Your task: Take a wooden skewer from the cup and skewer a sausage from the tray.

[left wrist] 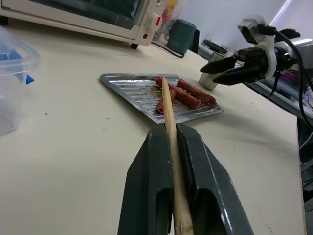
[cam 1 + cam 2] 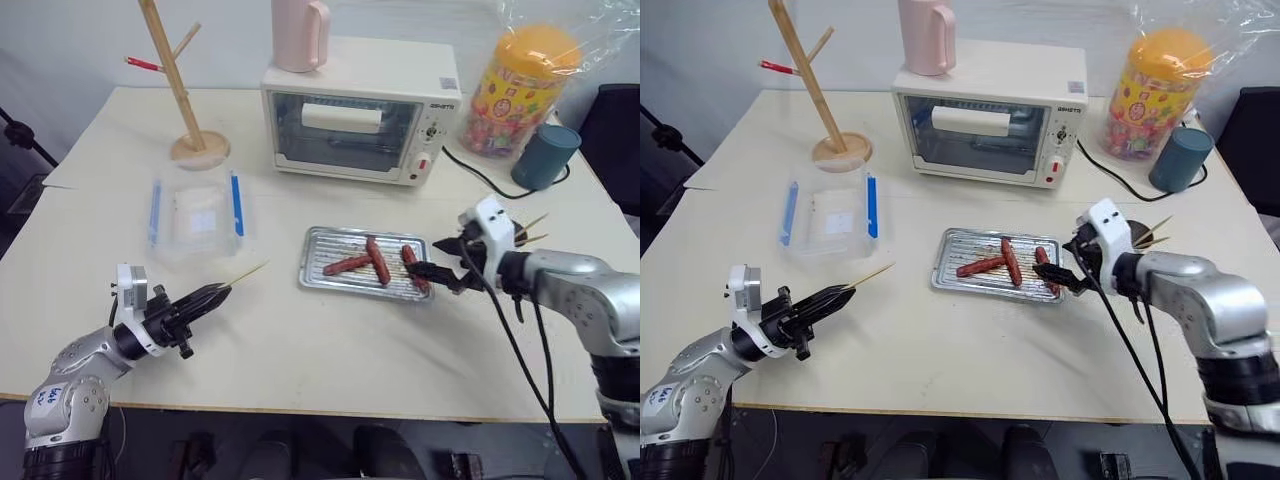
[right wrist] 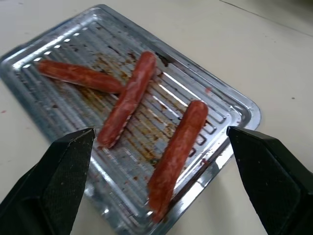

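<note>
My left gripper (image 2: 207,296) is shut on a wooden skewer (image 2: 248,273) at the front left of the table. The skewer's tip points toward the tray (image 2: 322,243). Three reddish-brown sausages lie in the silver tray: one at the left (image 2: 347,265), one across the middle (image 2: 377,259) and one at the right (image 2: 414,268). My right gripper (image 2: 432,270) hangs open over the tray's right end, with the right sausage (image 3: 177,152) between and below its fingers (image 3: 63,181), not touching. The steel cup (image 1: 209,82) stands behind my right gripper, and more skewer tips (image 2: 532,228) stick out past the wrist.
A clear box with blue clips (image 2: 197,215) sits left of the tray. Behind are a toaster oven (image 2: 360,115) with a pink jug (image 2: 300,35) on it, a wooden branched stand (image 2: 185,100), a dark blue-grey cup (image 2: 545,155) and a candy jar (image 2: 520,90).
</note>
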